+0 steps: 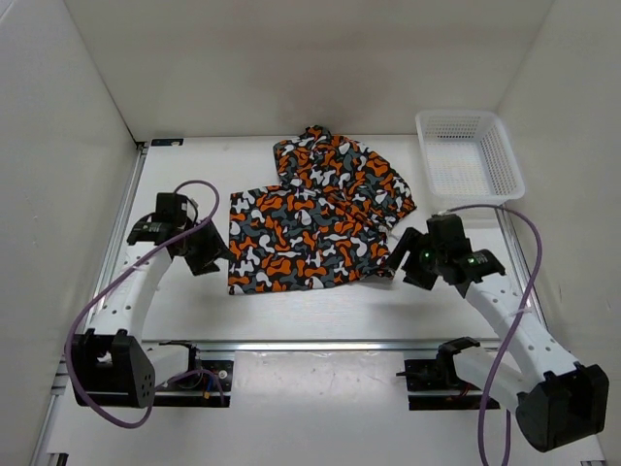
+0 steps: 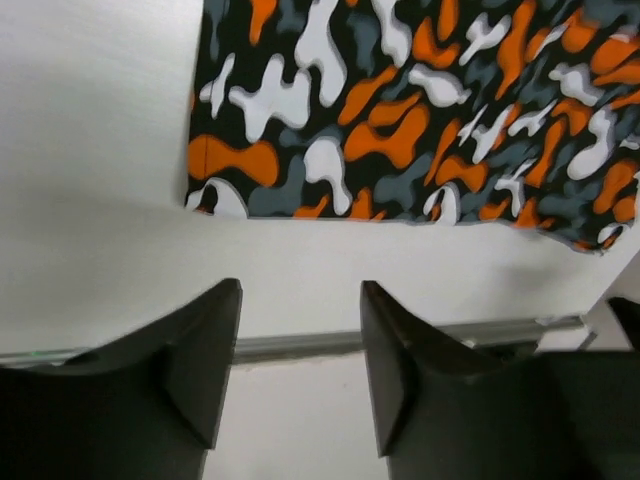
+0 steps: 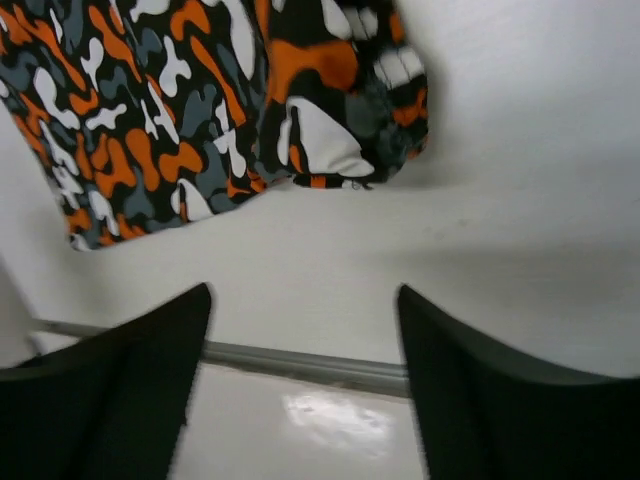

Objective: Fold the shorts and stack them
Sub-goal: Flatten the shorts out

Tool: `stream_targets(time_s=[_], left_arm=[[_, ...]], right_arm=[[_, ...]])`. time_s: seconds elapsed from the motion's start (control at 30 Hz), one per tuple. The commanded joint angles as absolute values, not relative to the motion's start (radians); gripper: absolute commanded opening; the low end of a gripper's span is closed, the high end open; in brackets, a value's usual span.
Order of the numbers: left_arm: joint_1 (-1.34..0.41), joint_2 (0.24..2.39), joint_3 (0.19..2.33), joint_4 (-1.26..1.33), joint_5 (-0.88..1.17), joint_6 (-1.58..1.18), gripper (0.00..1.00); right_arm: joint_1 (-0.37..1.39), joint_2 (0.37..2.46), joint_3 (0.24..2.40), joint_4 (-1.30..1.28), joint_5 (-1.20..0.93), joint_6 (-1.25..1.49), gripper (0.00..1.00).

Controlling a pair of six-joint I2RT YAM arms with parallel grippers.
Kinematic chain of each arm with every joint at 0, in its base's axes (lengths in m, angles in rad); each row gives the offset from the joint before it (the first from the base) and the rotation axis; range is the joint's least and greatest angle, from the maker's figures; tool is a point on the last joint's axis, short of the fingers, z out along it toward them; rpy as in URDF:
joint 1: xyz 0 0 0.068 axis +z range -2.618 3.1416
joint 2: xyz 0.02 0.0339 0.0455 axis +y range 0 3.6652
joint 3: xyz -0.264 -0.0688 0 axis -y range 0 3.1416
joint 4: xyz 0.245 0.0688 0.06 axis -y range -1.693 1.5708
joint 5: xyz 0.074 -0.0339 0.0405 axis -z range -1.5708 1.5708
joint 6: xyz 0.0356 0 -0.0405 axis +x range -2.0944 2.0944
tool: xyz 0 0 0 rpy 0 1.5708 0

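Note:
The shorts [image 1: 315,216] lie spread in the middle of the table, a soft cloth printed with orange, white, black and grey blotches; the back part is bunched up. Their near hem shows in the left wrist view [image 2: 400,110] and a rumpled right corner in the right wrist view [image 3: 330,120]. My left gripper [image 1: 215,254] hovers just off the shorts' left edge, open with nothing between its fingers [image 2: 205,350]. Off the right corner my right gripper [image 1: 400,254] also stands open and empty, its fingers [image 3: 150,370] wide apart over bare table.
A white mesh basket [image 1: 470,153] stands at the back right corner. White walls close in the table on three sides. A metal rail [image 1: 320,344] runs along the near edge in front of the arm bases. Purple cables loop off both arms.

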State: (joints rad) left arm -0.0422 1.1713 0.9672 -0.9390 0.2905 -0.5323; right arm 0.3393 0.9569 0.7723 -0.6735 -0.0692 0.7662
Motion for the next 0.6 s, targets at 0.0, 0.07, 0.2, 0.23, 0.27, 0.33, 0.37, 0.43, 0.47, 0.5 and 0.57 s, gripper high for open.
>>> stream_targets(time_s=[0.0, 0.07, 0.2, 0.23, 0.27, 0.33, 0.37, 0.43, 0.47, 0.5, 0.57], left_arm=[[-0.041, 1.195, 0.837, -0.864, 0.373, -0.616, 0.79], [-0.041, 1.216, 0.801, -0.812, 0.382, -0.627, 0.96], [-0.041, 1.296, 0.753, -0.743, 0.382, -0.64, 0.98], [-0.041, 1.333, 0.744, -0.732, 0.382, -0.64, 0.98], [-0.041, 1.35, 0.744, -0.723, 0.382, -0.649, 0.98], [-0.041, 1.382, 0.744, -0.703, 0.382, -0.649, 0.96], [-0.041, 1.409, 0.744, -0.689, 0.382, -0.649, 0.94], [-0.041, 1.43, 0.753, -0.677, 0.382, -0.649, 0.9], [-0.041, 1.454, 0.776, -0.667, 0.382, -0.649, 0.83], [-0.041, 1.468, 0.785, -0.667, 0.382, -0.649, 0.77], [-0.052, 1.514, 0.804, -0.667, 0.37, -0.64, 0.59]], right_arm=[[0.304, 0.943, 0.648, -0.502, -0.308, 0.939, 0.88], [0.261, 0.933, 0.603, -0.462, -0.331, 0.963, 0.93], [0.207, 0.96, 0.568, -0.413, -0.335, 0.936, 0.92], [0.184, 0.978, 0.568, -0.413, -0.334, 0.927, 0.9], [0.184, 0.998, 0.568, -0.399, -0.334, 0.927, 0.89], [0.175, 1.048, 0.568, -0.374, -0.334, 0.914, 0.89], [0.175, 1.06, 0.568, -0.359, -0.334, 0.914, 0.89], [0.175, 1.094, 0.568, -0.309, -0.334, 0.914, 0.89], [0.175, 1.127, 0.568, -0.296, -0.334, 0.914, 0.89], [0.175, 1.149, 0.577, -0.296, -0.322, 0.914, 0.87], [0.175, 1.213, 0.612, -0.287, -0.313, 0.891, 0.84]])
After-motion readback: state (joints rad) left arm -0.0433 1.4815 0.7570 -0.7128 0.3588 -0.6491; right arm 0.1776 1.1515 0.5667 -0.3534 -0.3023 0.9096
